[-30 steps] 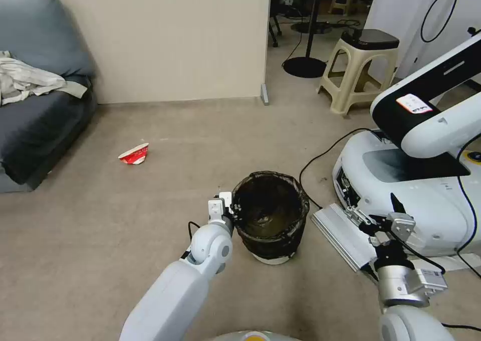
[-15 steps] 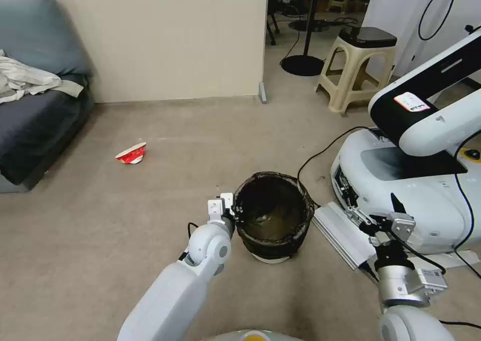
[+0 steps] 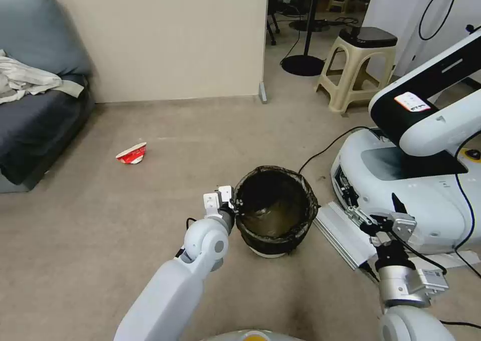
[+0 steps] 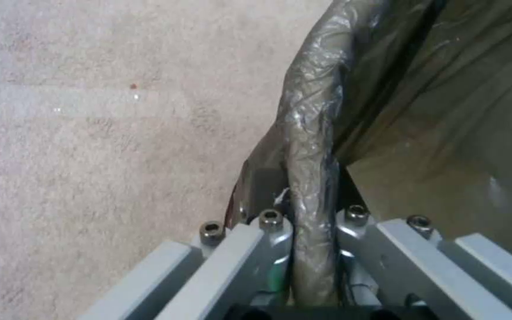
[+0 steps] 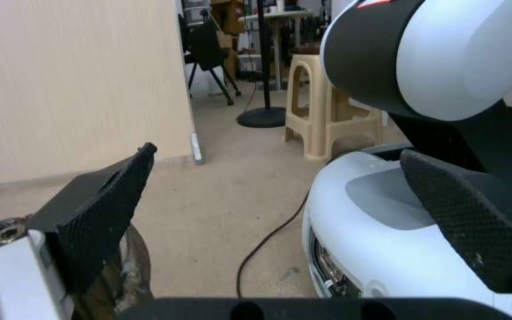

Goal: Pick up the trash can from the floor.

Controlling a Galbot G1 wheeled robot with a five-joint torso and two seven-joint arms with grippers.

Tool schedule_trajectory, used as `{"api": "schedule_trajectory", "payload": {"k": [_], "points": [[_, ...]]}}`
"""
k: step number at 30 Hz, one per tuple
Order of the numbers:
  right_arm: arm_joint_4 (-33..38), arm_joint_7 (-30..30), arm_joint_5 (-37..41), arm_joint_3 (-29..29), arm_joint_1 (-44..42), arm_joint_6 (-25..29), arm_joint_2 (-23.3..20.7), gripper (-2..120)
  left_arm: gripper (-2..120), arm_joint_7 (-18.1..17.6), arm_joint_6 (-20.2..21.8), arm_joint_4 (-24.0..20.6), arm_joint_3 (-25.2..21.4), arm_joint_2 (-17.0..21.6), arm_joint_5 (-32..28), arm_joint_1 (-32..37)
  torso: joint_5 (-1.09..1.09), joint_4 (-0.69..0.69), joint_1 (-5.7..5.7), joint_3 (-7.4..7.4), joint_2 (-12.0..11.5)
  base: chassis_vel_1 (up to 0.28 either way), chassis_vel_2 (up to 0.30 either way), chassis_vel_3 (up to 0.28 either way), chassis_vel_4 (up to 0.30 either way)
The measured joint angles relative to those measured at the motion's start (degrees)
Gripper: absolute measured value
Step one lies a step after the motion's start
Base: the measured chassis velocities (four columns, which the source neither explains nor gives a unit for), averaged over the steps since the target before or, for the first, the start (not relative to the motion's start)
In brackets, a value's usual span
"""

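Your left gripper (image 3: 231,211) is clamped on the bag-lined rim of the bin (image 3: 274,213), which tilts above the floor (image 3: 100,220) beside another robot's base (image 3: 401,190). Grasp made; the lift is under way. Your right gripper (image 3: 388,220) waits, jaws wide.

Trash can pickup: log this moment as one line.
left gripper: shut on rim of white bucket trash can with black bag liner | can: tilted | right gripper: open, idle beside it | beige floor

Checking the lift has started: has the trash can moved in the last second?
Yes. The trash can, gripped at its rim by the left gripper, has tipped and shifted right toward the white machine.
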Motion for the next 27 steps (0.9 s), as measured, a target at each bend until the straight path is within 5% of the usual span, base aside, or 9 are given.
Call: {"api": "schedule_trajectory", "payload": {"k": [27], "points": [[0.1,0.1,-0.2,-0.2,0.0,-0.1,0.0,100,1,-0.1,0.3,-7.3,-5.8,3.5,-5.0,3.1,-0.01,0.0,0.0,0.0,0.0,0.0,0.0,0.0,0.0]]}}
